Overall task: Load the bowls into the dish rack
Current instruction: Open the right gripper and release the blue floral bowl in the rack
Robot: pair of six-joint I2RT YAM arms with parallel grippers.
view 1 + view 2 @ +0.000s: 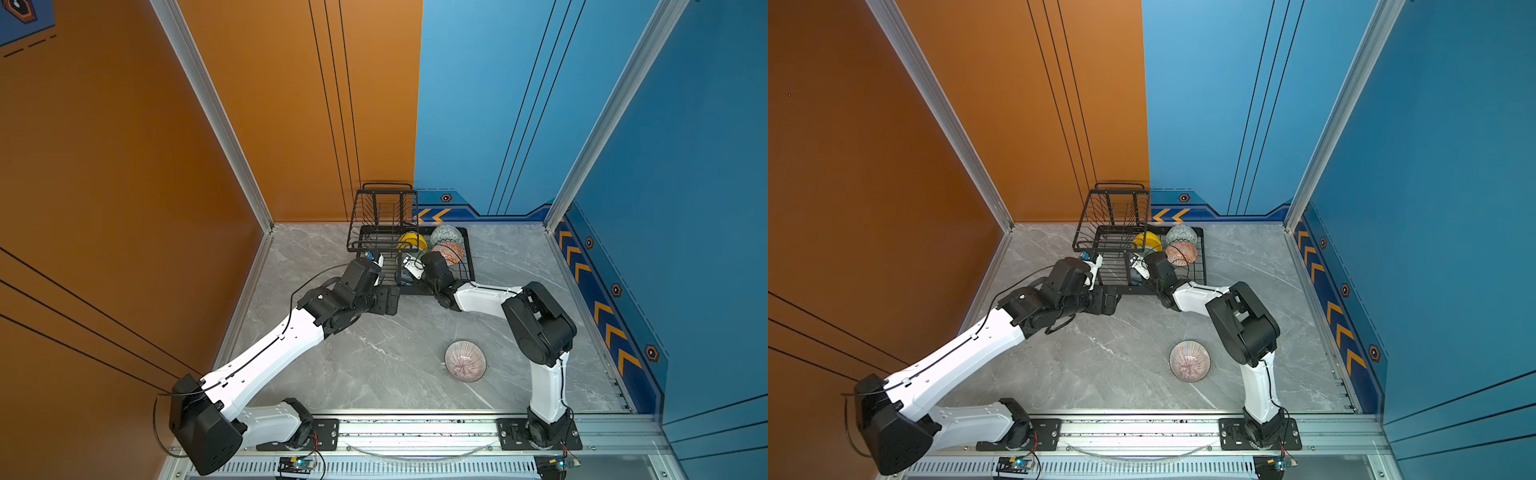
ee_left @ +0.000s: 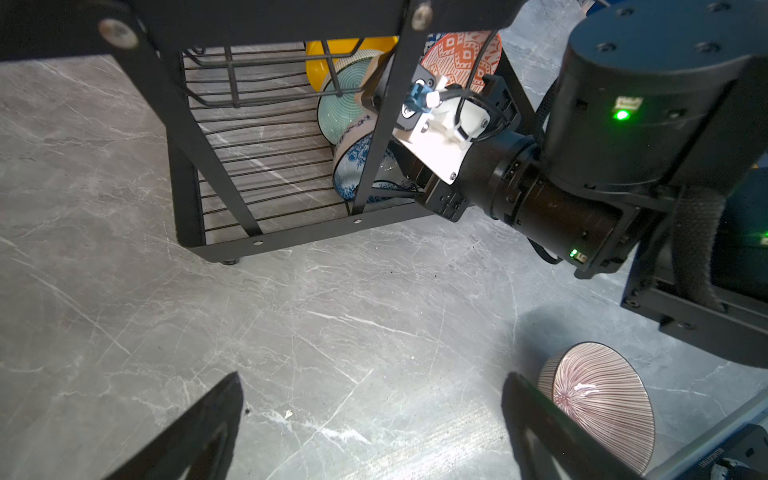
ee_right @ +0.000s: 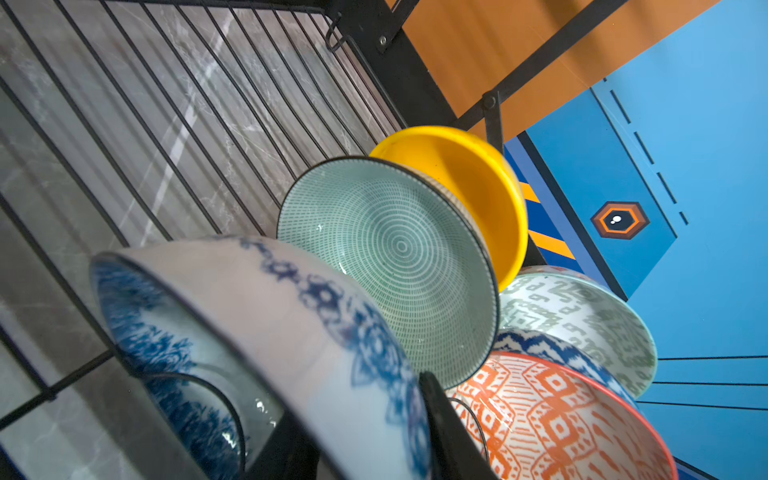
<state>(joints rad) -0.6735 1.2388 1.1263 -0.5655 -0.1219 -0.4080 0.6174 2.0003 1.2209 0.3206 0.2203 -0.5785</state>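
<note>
Down in the dish rack point(image 2: 307, 232), right fingers point(image 3: 440, 424) astride the wall of the blue-and-white floral bowl point(image 3: 270, 324): one dark finger against its outer side, next to the orange diamond-patterned bowl point(image 3: 552, 424); the other blurred at the picture's edge, by the bowl's mouth. Cannot tell whether clenched on that wall or slack. Floral bowl on edge in the lower tray, at the near end of a row. Behind it, likewise on edge and overlapping, the pale mint ringed bowl point(image 3: 395, 257), then the plain yellow bowl point(image 3: 469, 178). Alongside that row, the orange bowl and, farther back, the grey-green geometric bowl point(image 3: 582, 316), both on edge.

Released and spread wide, left fingers point(image 2: 208, 428), grasping nothing, over bare tabletop point(image 1: 374, 353) just outside the rack's near corner. Close to one of them in the left wrist view, yet apart: the pinkish radial-striped bowl point(image 2: 598, 395), lying on the tabletop, well clear of the rack, striped inside showing.

Small pale print on a black part point(image 2: 712, 457) at the corner of the left wrist view, too small to read. On the blue wall point(image 1: 498, 104), an orange-rimmed hexagon badge point(image 3: 619, 220).
</note>
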